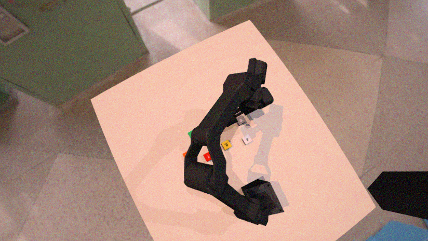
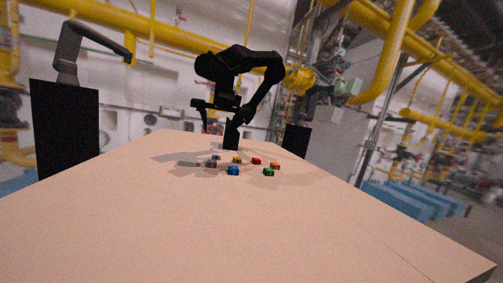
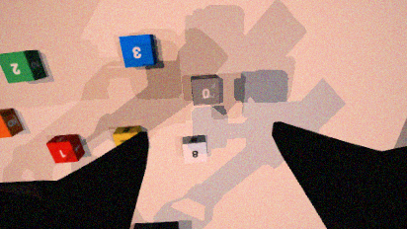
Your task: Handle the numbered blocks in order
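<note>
My gripper (image 3: 211,133) is open and empty, high above the blocks. In the wrist view the grey block (image 1: 241,120) (image 2: 210,163) (image 3: 203,91), digit 0, lies ahead between the finger lines. The white block (image 1: 246,139) (image 2: 215,157) (image 3: 195,152), digit 8, shows between the fingers. The blue block (image 2: 232,171) (image 3: 137,51) shows 3, the green block (image 1: 190,134) (image 2: 268,171) (image 3: 16,67) 2, the red block (image 1: 207,156) (image 2: 256,160) (image 3: 63,151) 1. Digits on the yellow block (image 1: 226,145) (image 2: 237,160) (image 3: 126,134), partly behind a finger, and orange block (image 1: 184,155) (image 2: 275,166) (image 3: 4,124) are unclear.
All the blocks rest on the pale table (image 1: 299,149) (image 2: 210,228). The arm crosses over them in the top view, hiding the blue block and parts of the green, orange and red ones. Shadows of the arm fall around the grey and white blocks.
</note>
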You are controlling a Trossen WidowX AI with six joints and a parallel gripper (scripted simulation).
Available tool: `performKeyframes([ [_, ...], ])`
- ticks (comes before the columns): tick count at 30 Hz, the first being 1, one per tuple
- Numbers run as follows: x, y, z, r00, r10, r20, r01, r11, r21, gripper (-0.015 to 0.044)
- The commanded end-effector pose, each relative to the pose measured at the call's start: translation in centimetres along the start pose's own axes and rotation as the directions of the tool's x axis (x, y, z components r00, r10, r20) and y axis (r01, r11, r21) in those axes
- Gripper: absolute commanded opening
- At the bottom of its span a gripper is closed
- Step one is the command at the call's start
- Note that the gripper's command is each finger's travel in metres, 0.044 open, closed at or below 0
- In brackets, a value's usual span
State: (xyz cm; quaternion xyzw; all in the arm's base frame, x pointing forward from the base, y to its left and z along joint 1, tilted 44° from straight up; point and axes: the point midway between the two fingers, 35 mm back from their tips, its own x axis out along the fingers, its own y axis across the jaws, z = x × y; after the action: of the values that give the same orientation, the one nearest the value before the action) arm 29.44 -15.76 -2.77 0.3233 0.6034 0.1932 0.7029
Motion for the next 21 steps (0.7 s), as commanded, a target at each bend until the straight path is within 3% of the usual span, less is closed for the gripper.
performKeyframes([
  [1, 0.0, 0.2, 0.1, 1.000, -0.007, 0.000, 0.007, 1.000, -0.024, 0.0400],
  [18, 0.0, 0.2, 0.1, 1.000, -0.007, 0.000, 0.007, 1.000, -0.024, 0.0400],
  [21, 3.1, 0.0, 0.3, 1.000, -0.008, 0.001, 0.008, 1.000, -0.024, 0.0400],
])
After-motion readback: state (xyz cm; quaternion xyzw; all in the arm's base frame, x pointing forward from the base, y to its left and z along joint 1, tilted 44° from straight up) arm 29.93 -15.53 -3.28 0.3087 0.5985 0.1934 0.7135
